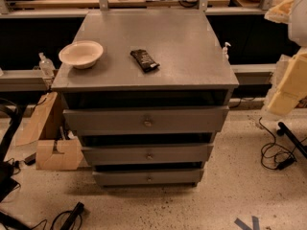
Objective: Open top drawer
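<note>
Speckled pale flooring [230, 195] runs under a cluttered workroom. At far left a torn cardboard box [56, 152] leans by a small clear bottle [45, 65]. Beside them stands the bench [182, 42], a boxy grey cabinet with a matte, faintly mottled top. On it rest a shallow cream bowl [80, 53] and, well apart to its right, a dark glossy snack bar [144, 60]. The top drawer [105, 120] sits just under the top slab, the widest of three flat grey fronts. A dark gap shows above it, though whether it is fully shut is hard to judge. It looks stiff and fairly heavy, likely to slide straight rather than flex. The only hold is the knob [147, 123] at its centre: small, round, smooth metal, probably slippery, so it calls for a firm pinch from both sides and a level pull. The two lower drawers [120, 155] have similar knobs. At the right edge cream arm [288, 83] shells hang above loose cables [276, 155]. The pincer does not show, so I cannot tell its state.
</note>
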Controlling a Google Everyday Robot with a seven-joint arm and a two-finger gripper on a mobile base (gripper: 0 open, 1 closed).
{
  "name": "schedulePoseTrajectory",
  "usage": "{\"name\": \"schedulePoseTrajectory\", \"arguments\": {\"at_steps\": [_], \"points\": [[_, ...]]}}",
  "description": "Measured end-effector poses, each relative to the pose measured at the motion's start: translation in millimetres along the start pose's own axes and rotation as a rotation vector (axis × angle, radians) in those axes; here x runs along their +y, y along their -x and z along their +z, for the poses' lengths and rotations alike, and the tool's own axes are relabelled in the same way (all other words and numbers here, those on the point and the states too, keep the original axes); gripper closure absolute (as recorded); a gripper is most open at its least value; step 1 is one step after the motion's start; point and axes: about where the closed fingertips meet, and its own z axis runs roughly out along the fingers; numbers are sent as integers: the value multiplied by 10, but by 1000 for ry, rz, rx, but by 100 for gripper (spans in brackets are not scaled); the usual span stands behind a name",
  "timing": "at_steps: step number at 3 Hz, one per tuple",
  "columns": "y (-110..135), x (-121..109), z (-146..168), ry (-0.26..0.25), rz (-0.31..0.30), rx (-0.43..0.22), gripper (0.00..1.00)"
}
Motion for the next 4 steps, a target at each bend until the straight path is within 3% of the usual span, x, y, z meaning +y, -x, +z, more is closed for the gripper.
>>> {"name": "schedulePoseTrajectory", "arguments": {"at_steps": [1, 2, 4], "points": [[22, 12, -26, -2, -10, 2, 0], [-149, 179, 240, 39, 7, 54, 0], [-681, 471, 1000, 33, 7, 51, 0]]}}
